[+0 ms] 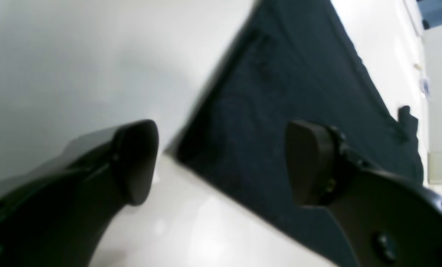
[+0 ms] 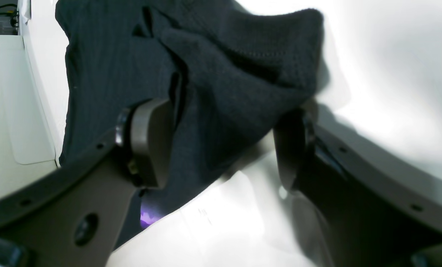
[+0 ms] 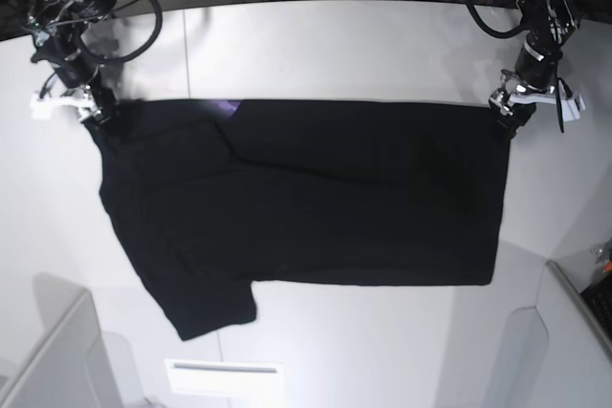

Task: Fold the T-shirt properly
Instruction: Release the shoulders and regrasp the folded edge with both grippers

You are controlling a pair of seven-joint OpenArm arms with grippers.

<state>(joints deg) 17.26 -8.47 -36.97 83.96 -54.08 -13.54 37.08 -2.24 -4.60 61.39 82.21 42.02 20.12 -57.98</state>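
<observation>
White tabletop (image 3: pixel 335 40), cables and gear along the far edge at 12 o'clock. T-shirt (image 3: pixel 316 207) spread flat mid-table, plain black side up, already folded lengthwise into a wide band; one sleeve hanging out toward 7 o'clock, sliver of purple print peeking at the top edge near 11.

Left gripper (image 1: pixel 221 163) at the shirt's 2 o'clock corner: fingers spread wide, nothing between them, corner of the cloth lying flat on the table just below. Right gripper (image 2: pixel 221 144) at the 10 o'clock corner: fingers also spread, bunched black fabric sitting in the gap; probably not clamped, though the close blurry view leaves contact with the pads unclear.

Step, as a judgement: start of a fold pass, both top corners about to be gripped. Next likely calls for closing on both corners, tucking the stray sleeve in, then a crosswise fold; needs clean pinches on the band's corners without dragging the layers.

View differences: base view alone gives overall shape and the loose sleeve. Right wrist view alone shows the rumpled corner and a purple glint underneath. Left wrist view alone confirms the crisp, flat corner.
</observation>
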